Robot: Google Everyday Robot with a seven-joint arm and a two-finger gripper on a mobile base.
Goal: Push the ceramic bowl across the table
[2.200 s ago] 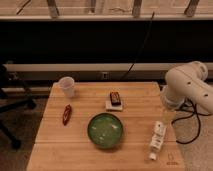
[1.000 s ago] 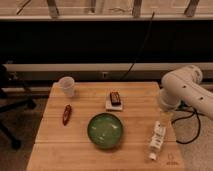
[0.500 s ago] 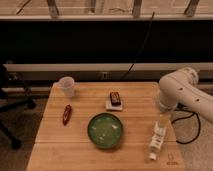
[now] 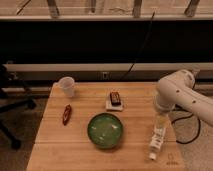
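**Arm pose.** The white arm (image 4: pixel 183 96) is shown to the right of the ceramic bowl (image 4: pixel 105 130), bent at the elbow with the forearm turned downward. The gripper (image 4: pixel 160 122) is held low, well apart from the bowl and at the upper end of a white bottle (image 4: pixel 155 143); whether it is wide or narrow cannot be told. **Object.** The bowl, wide, round, shallow and glossy green with pale marks inside, is seen upright on the light plank table (image 4: pixel 52 147).
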